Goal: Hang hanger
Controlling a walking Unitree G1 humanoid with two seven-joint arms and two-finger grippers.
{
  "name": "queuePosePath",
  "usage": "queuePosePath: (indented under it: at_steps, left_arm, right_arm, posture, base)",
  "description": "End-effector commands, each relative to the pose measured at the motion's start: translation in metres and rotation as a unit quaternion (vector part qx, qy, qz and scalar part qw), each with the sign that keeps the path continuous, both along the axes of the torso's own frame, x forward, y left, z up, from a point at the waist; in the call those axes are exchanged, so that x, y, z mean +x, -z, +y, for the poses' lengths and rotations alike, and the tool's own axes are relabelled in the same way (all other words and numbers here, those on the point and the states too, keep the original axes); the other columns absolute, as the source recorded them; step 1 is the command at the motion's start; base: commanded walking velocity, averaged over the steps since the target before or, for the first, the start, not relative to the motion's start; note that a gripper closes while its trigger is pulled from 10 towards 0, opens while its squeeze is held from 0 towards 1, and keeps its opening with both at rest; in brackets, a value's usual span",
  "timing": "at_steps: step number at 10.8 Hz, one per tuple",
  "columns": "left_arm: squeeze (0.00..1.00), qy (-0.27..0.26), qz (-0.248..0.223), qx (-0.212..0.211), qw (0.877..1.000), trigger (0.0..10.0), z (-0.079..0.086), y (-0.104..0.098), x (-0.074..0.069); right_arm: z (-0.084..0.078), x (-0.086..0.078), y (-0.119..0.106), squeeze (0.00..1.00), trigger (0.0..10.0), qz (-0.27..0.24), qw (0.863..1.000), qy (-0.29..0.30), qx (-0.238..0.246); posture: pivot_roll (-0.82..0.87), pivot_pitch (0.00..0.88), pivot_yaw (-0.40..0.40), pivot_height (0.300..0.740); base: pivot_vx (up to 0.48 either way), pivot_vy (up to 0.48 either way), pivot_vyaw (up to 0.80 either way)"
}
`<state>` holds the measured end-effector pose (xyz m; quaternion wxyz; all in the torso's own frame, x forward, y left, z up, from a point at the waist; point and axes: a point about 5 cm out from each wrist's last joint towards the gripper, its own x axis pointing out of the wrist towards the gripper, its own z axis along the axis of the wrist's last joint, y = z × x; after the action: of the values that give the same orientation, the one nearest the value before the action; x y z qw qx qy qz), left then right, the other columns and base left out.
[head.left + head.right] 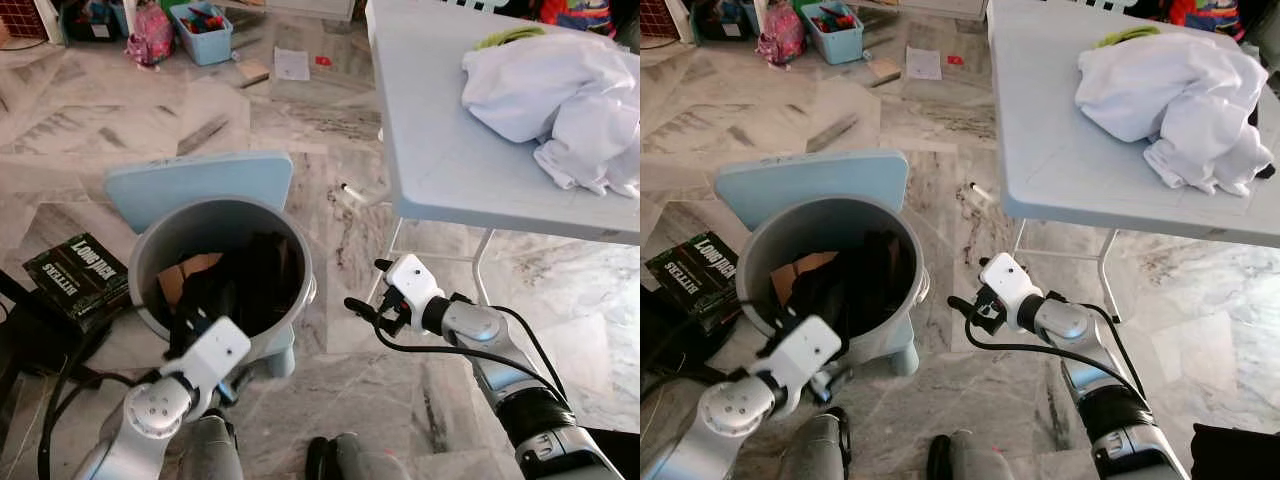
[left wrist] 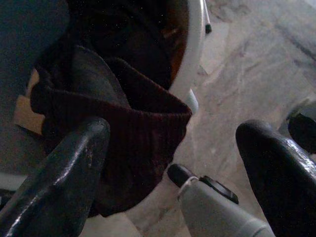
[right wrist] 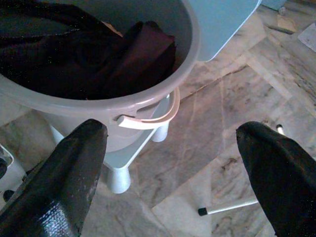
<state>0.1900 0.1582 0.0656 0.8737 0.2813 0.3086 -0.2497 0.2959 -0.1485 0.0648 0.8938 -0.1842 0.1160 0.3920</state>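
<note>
Room: grey-veined marble floor (image 1: 90, 110) in even daylight; pale folding surface (image 1: 440, 150) on thin white legs at right; light blue stool (image 1: 200, 185) at centre-left; blue storage bin (image 1: 203, 33), pink bag (image 1: 150, 38) and loose paper (image 1: 291, 63) along the far edge; dark box (image 1: 80, 275) at left.

One grey bucket (image 1: 150, 262) sits near left on one pale blue stool (image 1: 200, 185) — one dark garment (image 1: 245, 285) heaped inside it. One table (image 1: 440, 150) stands far right, bearing one pile of white cloth (image 1: 560, 100). One black box (image 1: 75, 275) lies left — one blue bin (image 1: 205, 30) far off.
</note>
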Motion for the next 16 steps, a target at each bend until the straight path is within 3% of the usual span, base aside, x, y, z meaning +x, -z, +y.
queuePosePath:
  at_steps: [1, 3, 6, 7, 10, 16]
  left_arm:
    - [0.00, 0.010, 0.016, 0.005, 1.000, 10.0, -0.002, 0.001, -0.005]
    - [0.00, -0.006, 0.033, 0.011, 0.999, 10.0, 0.003, 0.009, -0.008]
    - [0.00, -0.032, 0.032, 0.008, 0.999, 10.0, 0.013, 0.024, -0.002]
    - [0.00, -0.033, 0.021, 0.001, 0.999, 0.0, 0.015, 0.026, 0.004]
    - [0.00, -0.009, -0.011, 0.017, 1.000, 0.0, 0.011, 0.021, 0.019]
    - [0.00, -0.004, -0.022, 0.009, 1.000, 0.0, 0.008, 0.017, 0.019]
  right_arm:
    - [-0.003, 0.001, -0.001, 1.00, 10.0, 0.002, 1.000, 0.000, -0.008]
    - [-0.002, 0.002, 0.000, 1.00, 10.0, 0.004, 1.000, -0.001, -0.009]
    - [-0.001, 0.003, -0.001, 1.00, 10.0, 0.002, 1.000, 0.000, -0.009]
    - [-0.001, 0.003, -0.001, 1.00, 10.0, 0.001, 1.000, 0.001, -0.010]
    - [-0.002, 0.004, -0.002, 1.00, 10.0, -0.003, 1.000, 0.004, -0.011]
    - [-0.004, 0.006, -0.002, 1.00, 10.0, -0.011, 1.000, 0.011, -0.016]
  posture:
    - [0.04, 0.163, -0.138, 0.740]
    - [0.04, 0.162, -0.138, 0.740]
    - [0.04, 0.160, -0.139, 0.740]
    - [0.03, 0.160, -0.141, 0.740]
    - [0.03, 0.158, -0.140, 0.740]
    - [0.03, 0.157, -0.139, 0.740]
  base:
    - [0.000, 0.000, 0.00]
    - [0.000, 0.000, 0.00]
    - [0.000, 0.000, 0.00]
    - [0.000, 0.000, 0.00]
    - [0.000, 0.000, 0.00]
    - [0.000, 0.000, 0.00]
